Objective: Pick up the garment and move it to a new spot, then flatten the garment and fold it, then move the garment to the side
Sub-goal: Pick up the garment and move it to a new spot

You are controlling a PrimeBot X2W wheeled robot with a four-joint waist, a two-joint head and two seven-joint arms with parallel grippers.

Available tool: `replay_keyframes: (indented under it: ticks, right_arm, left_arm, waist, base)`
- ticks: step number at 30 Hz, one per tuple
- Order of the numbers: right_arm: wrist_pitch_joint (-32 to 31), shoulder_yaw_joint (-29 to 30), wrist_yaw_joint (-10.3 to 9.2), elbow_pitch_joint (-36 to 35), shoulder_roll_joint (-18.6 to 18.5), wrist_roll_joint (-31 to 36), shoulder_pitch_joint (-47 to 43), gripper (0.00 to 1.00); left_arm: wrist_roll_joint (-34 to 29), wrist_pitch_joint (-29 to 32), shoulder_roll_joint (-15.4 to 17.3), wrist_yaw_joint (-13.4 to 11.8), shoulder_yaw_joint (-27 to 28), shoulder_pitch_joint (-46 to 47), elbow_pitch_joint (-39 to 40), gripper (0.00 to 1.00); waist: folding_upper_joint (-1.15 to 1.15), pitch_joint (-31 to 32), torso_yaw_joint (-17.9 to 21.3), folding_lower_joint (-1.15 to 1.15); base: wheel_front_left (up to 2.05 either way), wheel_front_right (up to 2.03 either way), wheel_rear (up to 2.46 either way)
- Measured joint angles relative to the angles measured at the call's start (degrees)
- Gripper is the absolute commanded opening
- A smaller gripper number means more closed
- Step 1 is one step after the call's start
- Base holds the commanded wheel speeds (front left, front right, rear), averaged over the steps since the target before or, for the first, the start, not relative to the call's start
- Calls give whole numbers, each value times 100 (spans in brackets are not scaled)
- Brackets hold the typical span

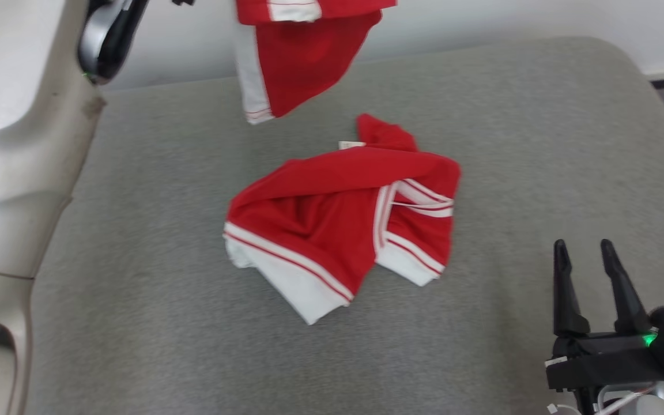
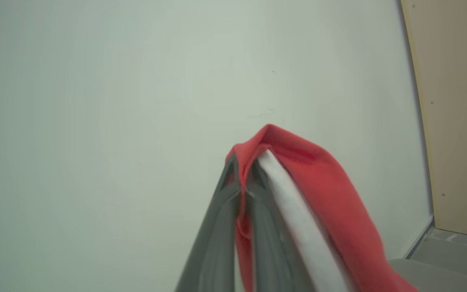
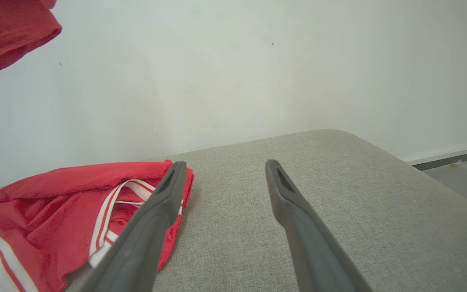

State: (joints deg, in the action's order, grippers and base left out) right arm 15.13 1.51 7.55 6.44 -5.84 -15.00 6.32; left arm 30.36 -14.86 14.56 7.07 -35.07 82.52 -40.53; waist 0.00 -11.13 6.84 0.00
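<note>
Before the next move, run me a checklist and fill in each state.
1. The left gripper is shut on the hanging garment: ok.
2. The hanging garment is clear of the table: ok.
3. The right gripper is open and empty: ok.
4. The right gripper is apart from the second garment: ok.
5. The second garment lies flat: not ok, crumpled.
6. Depth of cloth in the left grip: cannot tell.

The left gripper [image 2: 243, 162] was raised high, its fingers pinched shut on a fold of the red garment [image 2: 330, 190], while the right gripper [image 1: 583, 248] hovered low, fingers spread wide and empty.
</note>
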Motion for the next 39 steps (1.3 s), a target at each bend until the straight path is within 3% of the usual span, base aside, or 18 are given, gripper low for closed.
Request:
replay_keyframes:
  ticks: [14,21,31,39]
  right_arm:
    - [0,-4,0,-439,-591,111,57,100]
    - [-2,-89,0,-858,-864,183,-68,100]
    - [-309,-67,0,-1653,-1083,229,-165,100]
    - [-608,2,0,-2143,-1261,302,-198,100]
  left_arm:
    - [158,-20,646,-200,736,-864,201,0]
    - [113,-20,1037,-256,1002,-1125,210,0]
    - [115,-21,1624,-414,1572,-1447,119,0]
    - [168,-21,1384,-404,1874,-2043,-110,0]
  waist:
    - [0,-166,-1694,0]
    - [-1,-354,-2335,0]
    - [-1,-772,-2606,0]
    - [0,-979,-2497,0]
  base:
    - [0,0,0]
    - [0,0,0]
    - [0,0,0]
    - [0,0,0]
